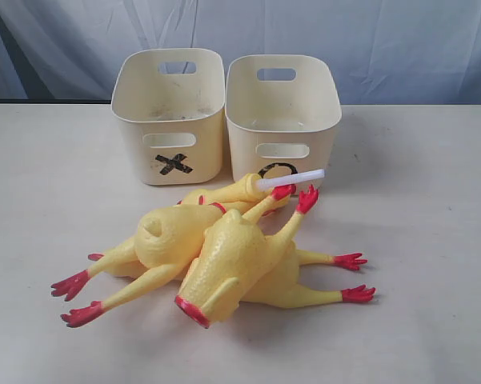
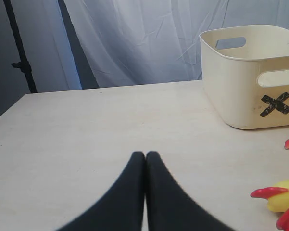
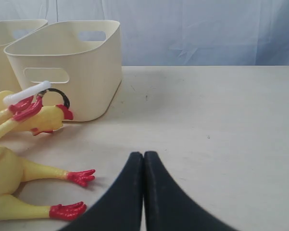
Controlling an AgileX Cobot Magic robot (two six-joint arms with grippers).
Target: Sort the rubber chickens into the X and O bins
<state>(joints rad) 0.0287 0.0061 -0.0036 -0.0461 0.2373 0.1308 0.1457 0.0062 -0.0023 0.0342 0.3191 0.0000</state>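
A pale, wrinkled curtain [image 1: 400, 40] is hanging behind a light worktop [image 1: 432, 336]. The rubber chickens [image 1: 224, 256] are lying heaped across one another near the middle of the worktop, and none is showing inside a bin. The slimmer one, with the white tube [image 1: 290, 178] at its mouth, is resting just in front of the O bin [image 1: 282, 120]. The X bin [image 1: 170, 120] is standing just beside it. Both marks are facing the pile, probably so that either bin is an equally short reach. The left fingers [image 2: 134, 183] and right fingers [image 3: 156, 187] are pressing fully together, holding nothing, one pair on each side of the pile. Sorting is not yet beginning.
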